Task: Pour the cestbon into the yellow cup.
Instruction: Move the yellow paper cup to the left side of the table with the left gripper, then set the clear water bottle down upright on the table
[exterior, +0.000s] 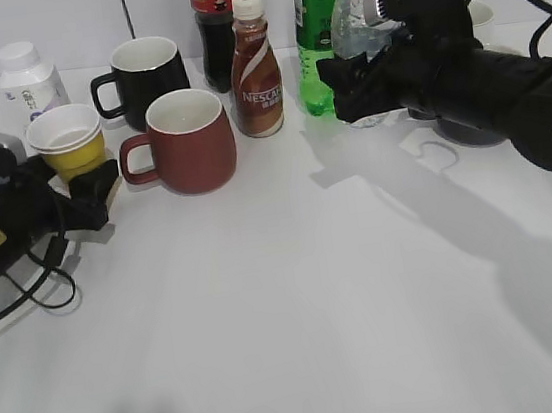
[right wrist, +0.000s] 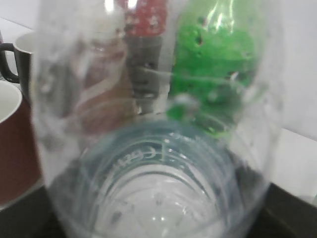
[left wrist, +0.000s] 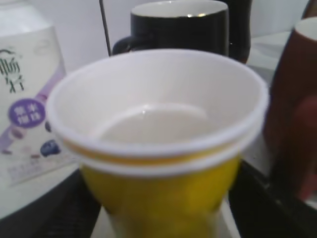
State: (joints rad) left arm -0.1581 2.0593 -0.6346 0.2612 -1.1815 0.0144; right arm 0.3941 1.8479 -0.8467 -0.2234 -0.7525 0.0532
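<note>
The yellow cup point(exterior: 73, 156) stands at the left of the table, white inside with a little liquid in the bottom. It fills the left wrist view point(left wrist: 163, 193). My left gripper point(exterior: 92, 186) is open around its lower body, with a dark finger on each side point(left wrist: 163, 223). The cestbon point(exterior: 355, 10) is a clear ribbed bottle held upright at the back right, beside the green soda bottle. My right gripper point(exterior: 346, 82) is shut on its lower part. In the right wrist view the clear bottle point(right wrist: 158, 148) fills the frame between the fingers point(right wrist: 158, 228).
A dark red mug point(exterior: 188, 142) stands just right of the yellow cup, with a black mug point(exterior: 144, 77) behind it. A Nescafe bottle point(exterior: 255, 68), a red-labelled cola bottle point(exterior: 215, 12) and the green soda bottle point(exterior: 316, 20) line the back. A white dairy bottle point(exterior: 27, 81) stands far left.
</note>
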